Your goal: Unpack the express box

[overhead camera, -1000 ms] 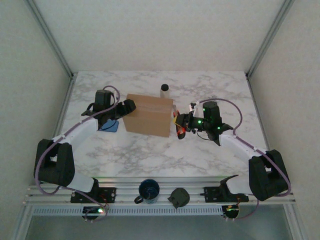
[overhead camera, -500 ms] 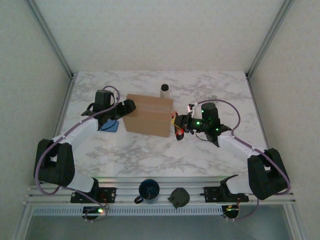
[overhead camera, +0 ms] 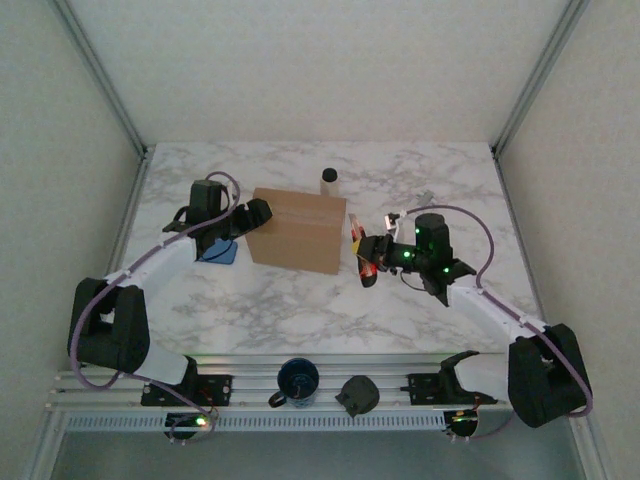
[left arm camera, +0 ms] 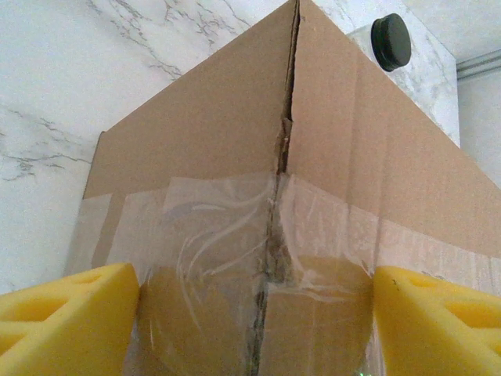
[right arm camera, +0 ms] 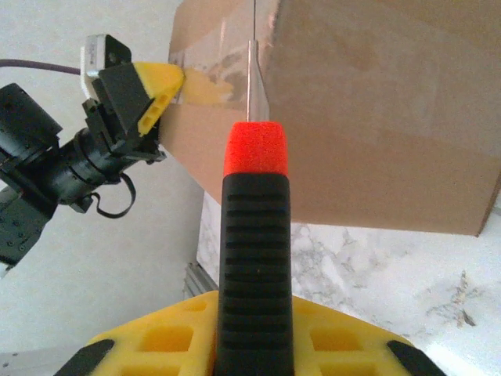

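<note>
The express box [overhead camera: 296, 230], a brown carton sealed with clear tape, lies in the middle of the marble table [overhead camera: 300, 300]. My left gripper [overhead camera: 258, 214] is at its left end, open, its yellow fingers [left arm camera: 70, 313] set either side of the taped seam [left arm camera: 274, 227] against the box [left arm camera: 211, 125]. My right gripper [overhead camera: 374, 256] is just off the box's right end, shut on a knife [overhead camera: 365, 264] with a black and red handle [right arm camera: 254, 227]. Its blade [right arm camera: 254, 78] points at an edge of the box [right arm camera: 376, 102]; I cannot tell if it touches.
A small bottle with a dark cap [overhead camera: 329, 179] stands right behind the box. A blue object [overhead camera: 220, 250] lies under the left arm. A dark cup [overhead camera: 298, 380] and a black object [overhead camera: 357, 394] sit on the front rail between the arm bases.
My right gripper with the knife has shifted slightly right and toward the near edge, a little away from the box's end. The left arm and the box have not moved.
</note>
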You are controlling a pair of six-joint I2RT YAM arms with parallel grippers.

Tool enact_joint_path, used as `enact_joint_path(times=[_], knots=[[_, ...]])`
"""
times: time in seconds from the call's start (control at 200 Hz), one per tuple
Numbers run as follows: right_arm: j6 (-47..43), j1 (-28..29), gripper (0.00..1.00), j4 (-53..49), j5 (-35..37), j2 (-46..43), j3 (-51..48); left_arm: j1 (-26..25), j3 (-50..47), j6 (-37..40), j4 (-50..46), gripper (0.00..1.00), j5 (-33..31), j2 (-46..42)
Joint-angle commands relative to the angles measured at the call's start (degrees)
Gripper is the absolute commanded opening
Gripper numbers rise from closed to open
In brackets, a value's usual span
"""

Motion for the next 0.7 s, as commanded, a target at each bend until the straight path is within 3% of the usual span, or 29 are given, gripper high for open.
enact_joint_path(times=[0.0, 0.696], knots=[[0.0, -0.6, 0.00, 6.3, -3.8, -1.2, -1.7, -0.7, -3.7, 0.5, -8.3, 0.75, -0.2, 2.3], [2.6, -1.9, 0.00, 11.6, -4.2, 4.8, -2.3, -0.5, -3.8, 0.6, -8.5, 0.76, 1.0, 0.9]])
